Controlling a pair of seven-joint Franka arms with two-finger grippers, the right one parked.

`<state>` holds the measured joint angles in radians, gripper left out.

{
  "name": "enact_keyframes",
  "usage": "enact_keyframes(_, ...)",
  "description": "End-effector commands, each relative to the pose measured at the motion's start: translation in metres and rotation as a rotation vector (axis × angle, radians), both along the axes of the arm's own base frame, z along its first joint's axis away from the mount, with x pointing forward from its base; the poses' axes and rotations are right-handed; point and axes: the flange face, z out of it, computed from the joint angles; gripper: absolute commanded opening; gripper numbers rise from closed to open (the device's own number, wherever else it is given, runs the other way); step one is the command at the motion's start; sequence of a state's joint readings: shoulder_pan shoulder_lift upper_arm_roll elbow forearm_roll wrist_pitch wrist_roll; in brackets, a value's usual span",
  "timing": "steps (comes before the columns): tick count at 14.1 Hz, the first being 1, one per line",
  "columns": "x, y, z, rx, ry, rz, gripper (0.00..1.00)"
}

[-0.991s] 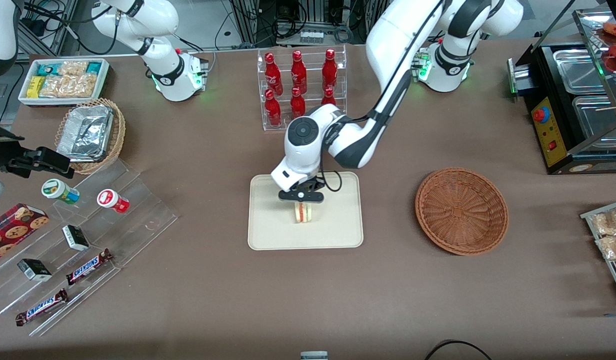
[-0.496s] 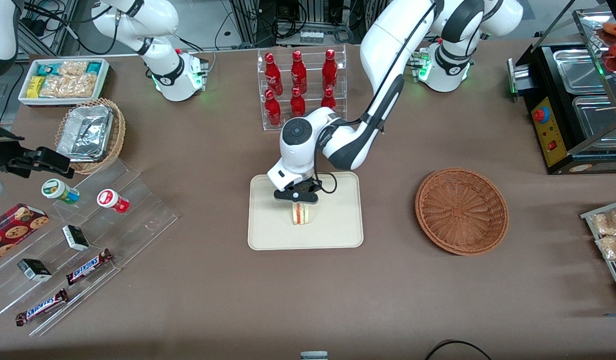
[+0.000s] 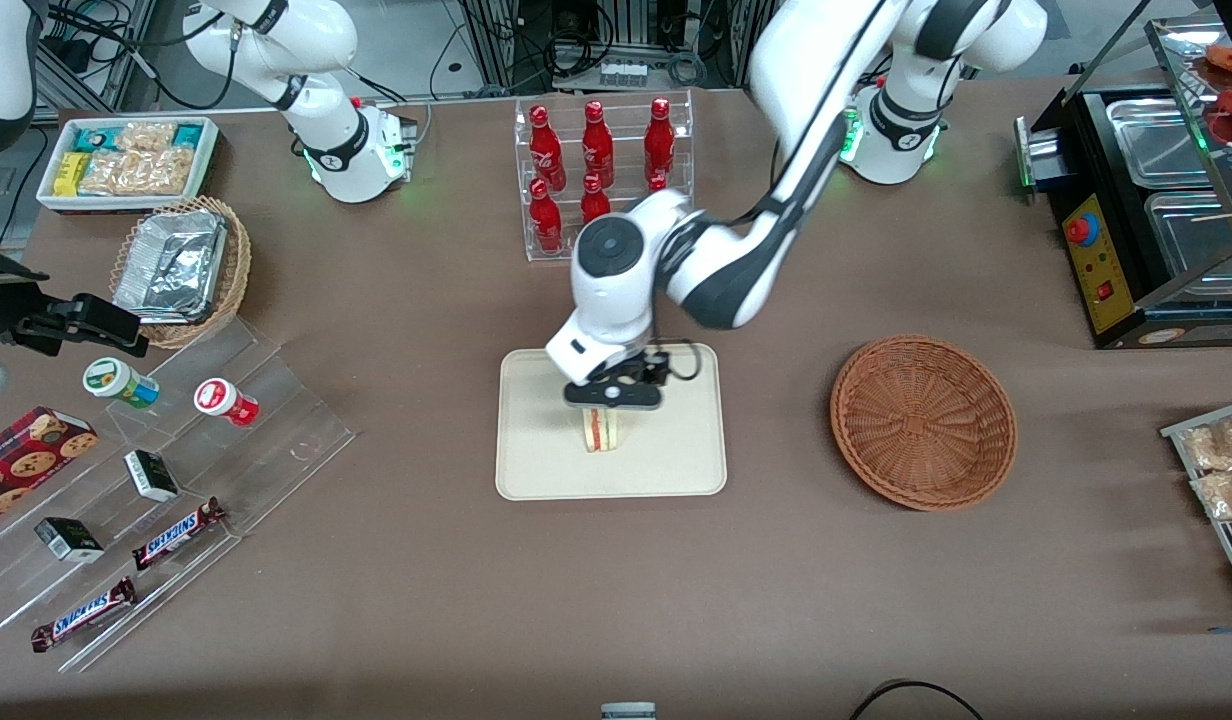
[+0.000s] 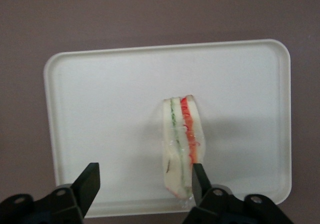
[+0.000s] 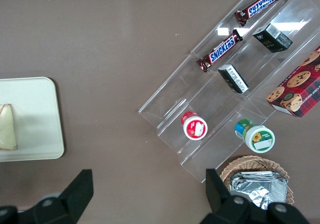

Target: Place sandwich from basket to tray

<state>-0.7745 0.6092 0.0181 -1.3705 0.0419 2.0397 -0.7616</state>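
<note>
Now the sandwich [image 3: 603, 431] stands on its edge mid-tray [image 3: 536, 470], free of the gripper [image 3: 613, 398] hovering just above, fingers [image 4: 89, 184] spread wide; the basket [image 3: 923, 421] sits beside.

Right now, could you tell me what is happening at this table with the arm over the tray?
The left arm is working over the cream tray. The sandwich lies on the tray, and the gripper hangs just above it with its fingers open, holding nothing. In the left wrist view the sandwich rests on the tray, close by one finger. The wicker basket, toward the working arm's end of the table, has nothing in it. The placing looks done.
</note>
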Motion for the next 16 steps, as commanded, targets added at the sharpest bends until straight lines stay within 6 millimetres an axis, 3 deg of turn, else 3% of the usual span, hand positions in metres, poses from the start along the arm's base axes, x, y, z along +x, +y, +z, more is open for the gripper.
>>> enact_keyframes(1, 0.004, 0.063, 0.094, 0.015, 0.021, 0.085, 0.99)
enact_keyframes(3, 0.010, 0.119, 0.151, 0.033, 0.042, 0.149, 0.99)
enact_keyframes(5, 0.021, 0.176, 0.191, 0.030, 0.035, 0.223, 0.99)
enact_keyframes(10, 0.041, 0.295, 0.238, 0.039, 0.040, 0.215, 0.99)
enact_keyframes(13, 0.036, 0.363, 0.262, 0.045, 0.063, 0.151, 0.99)
enact_keyframes(16, 0.014, 0.423, 0.272, 0.043, 0.069, 0.091, 0.99)
